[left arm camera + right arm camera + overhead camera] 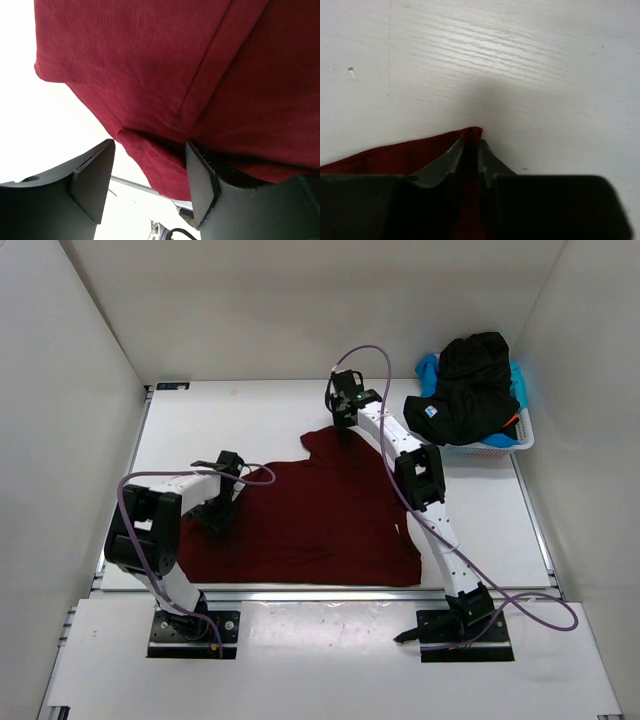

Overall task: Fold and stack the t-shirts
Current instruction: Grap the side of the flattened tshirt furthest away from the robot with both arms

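A dark red t-shirt (310,510) lies spread on the white table. My right gripper (345,423) is at its far edge and is shut on a pinch of the red cloth (471,134), low over the table. My left gripper (220,518) is at the shirt's left edge. In the left wrist view its jaws stand wide apart (150,182), with a fold of the red shirt (150,155) hanging between them against the right finger. A black t-shirt (470,380), a light blue one (428,370) and a sliver of orange (514,420) lie heaped in the basket.
The white lattice basket (522,443) stands at the back right corner. White walls close in the table on the left, back and right. A metal rail (300,592) runs along the near table edge. The right arm (420,480) reaches over the shirt's right side.
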You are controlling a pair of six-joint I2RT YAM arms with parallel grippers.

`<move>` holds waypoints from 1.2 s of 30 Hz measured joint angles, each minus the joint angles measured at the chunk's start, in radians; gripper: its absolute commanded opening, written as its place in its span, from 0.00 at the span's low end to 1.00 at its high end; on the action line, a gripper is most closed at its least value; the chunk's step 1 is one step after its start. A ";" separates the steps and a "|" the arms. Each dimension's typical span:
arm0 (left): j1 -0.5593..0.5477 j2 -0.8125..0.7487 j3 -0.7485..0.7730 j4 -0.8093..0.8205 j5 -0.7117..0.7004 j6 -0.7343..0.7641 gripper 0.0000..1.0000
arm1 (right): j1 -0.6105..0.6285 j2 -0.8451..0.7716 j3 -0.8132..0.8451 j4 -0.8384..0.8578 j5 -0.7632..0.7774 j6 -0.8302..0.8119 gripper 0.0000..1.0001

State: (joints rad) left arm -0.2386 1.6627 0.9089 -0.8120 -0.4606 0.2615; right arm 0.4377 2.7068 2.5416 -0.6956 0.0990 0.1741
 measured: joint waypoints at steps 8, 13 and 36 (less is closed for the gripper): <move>-0.004 -0.074 -0.029 0.002 0.006 0.003 0.70 | 0.014 -0.001 0.008 -0.016 0.018 0.003 0.00; -0.027 -0.094 0.021 0.012 0.014 0.008 0.69 | 0.014 -0.001 0.024 -0.055 0.008 0.006 0.00; -0.045 0.004 0.049 0.038 0.103 0.052 0.54 | 0.017 -0.001 0.047 -0.120 -0.012 0.005 0.00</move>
State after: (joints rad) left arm -0.2836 1.6665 0.9581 -0.7738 -0.3576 0.3134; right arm 0.4549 2.7060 2.5885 -0.8158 0.0872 0.1795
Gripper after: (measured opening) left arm 0.563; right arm 0.027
